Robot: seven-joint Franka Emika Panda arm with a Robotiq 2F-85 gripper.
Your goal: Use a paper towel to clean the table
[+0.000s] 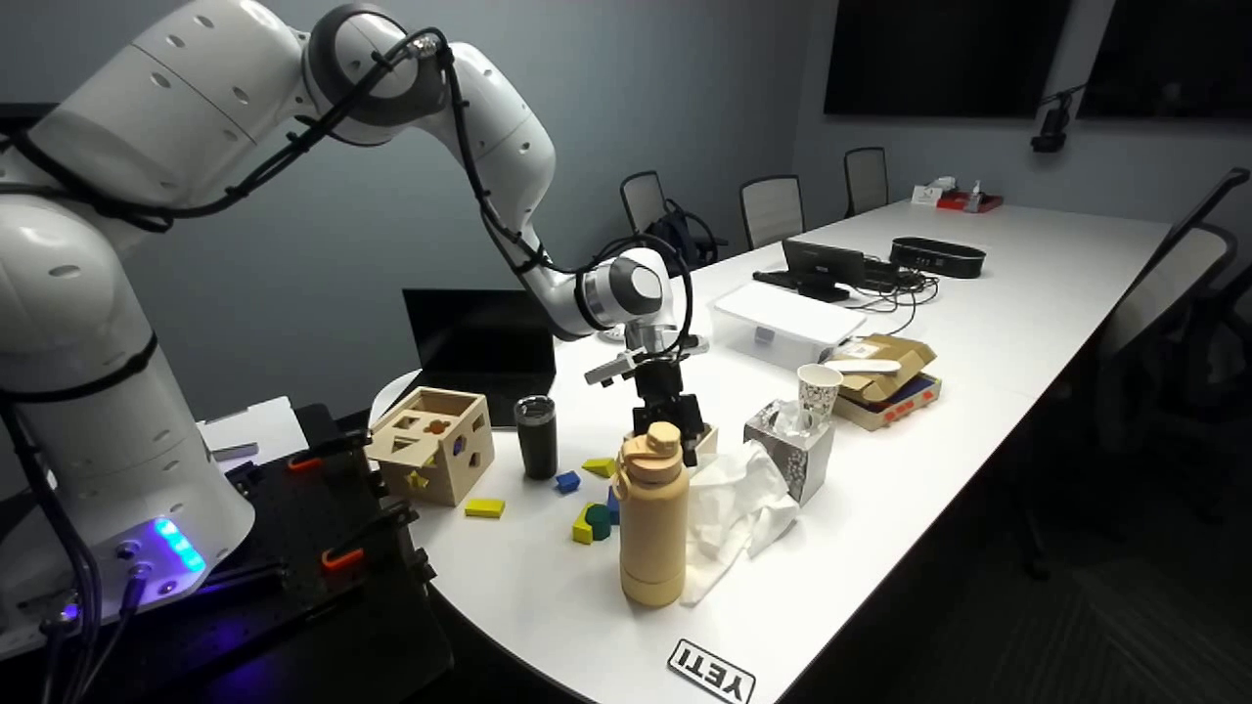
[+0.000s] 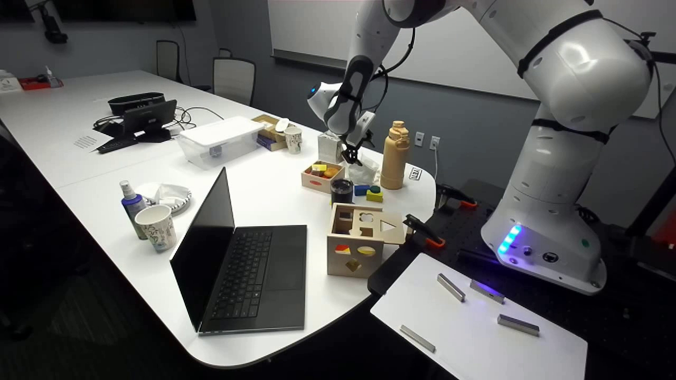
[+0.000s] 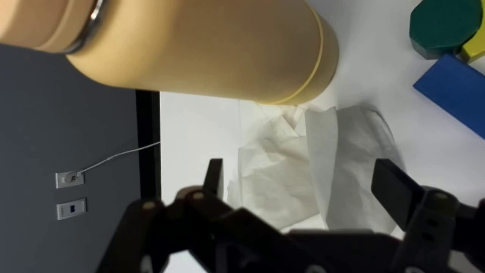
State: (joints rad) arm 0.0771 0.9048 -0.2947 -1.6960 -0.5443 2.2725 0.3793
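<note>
Several blocks [image 2: 319, 168] in wooden crate [image 2: 323, 186], fingers [image 3: 396, 192] parted near paper towel [image 3: 278, 182]

The bottle [image 1: 653, 528] reads tan to me, ringed in yellow near its base. Near the bottle I see a white paper towel [image 3: 284, 178], my black pincer [image 3: 302, 181], a dark green block [image 3: 446, 24], a blue block [image 3: 456, 93] and a yellow block [image 3: 476, 44]. The table [image 1: 548, 587] under the bottle is white. The tissue box [image 1: 784, 462] near the bottle looks grey and mottled, too blurred for me to be sure.
</note>
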